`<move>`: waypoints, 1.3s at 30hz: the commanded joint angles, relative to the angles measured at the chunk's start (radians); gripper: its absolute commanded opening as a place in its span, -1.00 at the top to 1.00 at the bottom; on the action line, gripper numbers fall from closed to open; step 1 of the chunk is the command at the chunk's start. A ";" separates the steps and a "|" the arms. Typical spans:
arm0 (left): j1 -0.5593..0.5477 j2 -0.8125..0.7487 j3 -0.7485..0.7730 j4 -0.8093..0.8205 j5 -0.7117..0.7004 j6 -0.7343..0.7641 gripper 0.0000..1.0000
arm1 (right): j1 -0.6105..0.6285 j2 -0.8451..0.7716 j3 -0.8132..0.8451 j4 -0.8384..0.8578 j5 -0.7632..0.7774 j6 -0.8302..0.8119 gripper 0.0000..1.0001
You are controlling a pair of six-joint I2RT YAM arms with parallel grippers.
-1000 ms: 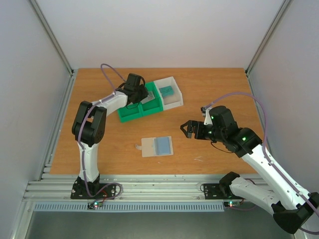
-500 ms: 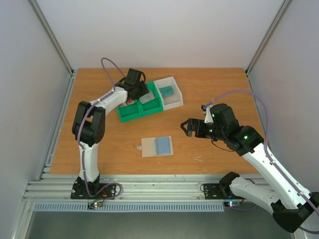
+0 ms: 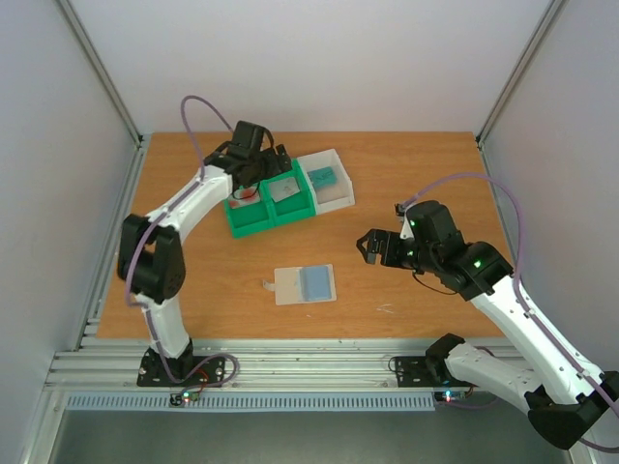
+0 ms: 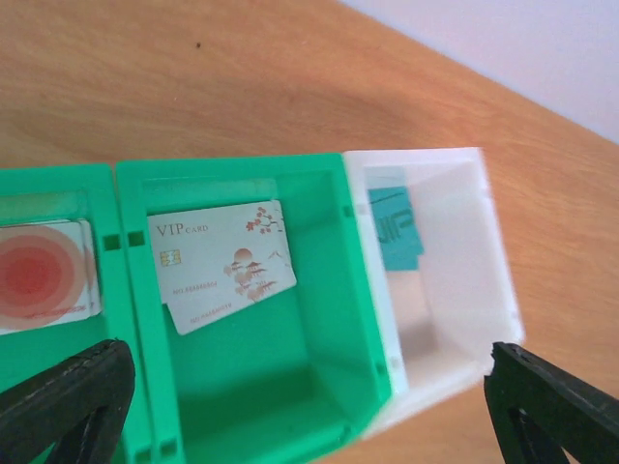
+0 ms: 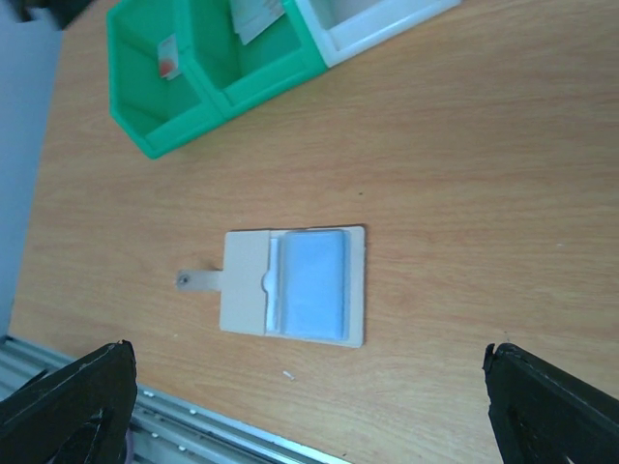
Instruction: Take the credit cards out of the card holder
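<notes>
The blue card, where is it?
In the top view, the blue card lies in the beige card holder mid-table, in front of the green tray.

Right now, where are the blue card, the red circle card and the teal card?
blue card [image 5: 314, 283], right wrist view, middle of its face.
red circle card [image 4: 39, 275], left wrist view, on the red circle.
teal card [image 4: 395, 232], left wrist view, middle of its face.

A robotics lab cell: wooden table [image 3: 416, 164] walled by white panels [image 3: 309, 58] in aluminium framing [image 3: 101, 66].
</notes>
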 commanded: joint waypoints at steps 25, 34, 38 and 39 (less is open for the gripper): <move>0.001 -1.158 -0.678 -0.134 0.308 0.286 -0.99 | -0.005 0.013 -0.024 0.037 0.142 -0.013 -0.97; 0.001 -1.351 -0.832 -0.089 0.288 0.229 -0.99 | -0.005 -0.032 -0.075 0.108 0.120 -0.021 -0.97; 0.001 -1.371 -0.825 -0.101 0.270 0.231 -0.99 | -0.005 -0.057 -0.051 0.098 0.123 -0.040 -0.97; 0.001 -1.372 -0.809 -0.107 0.259 0.235 -0.99 | -0.005 -0.056 -0.041 0.094 0.127 -0.044 -0.97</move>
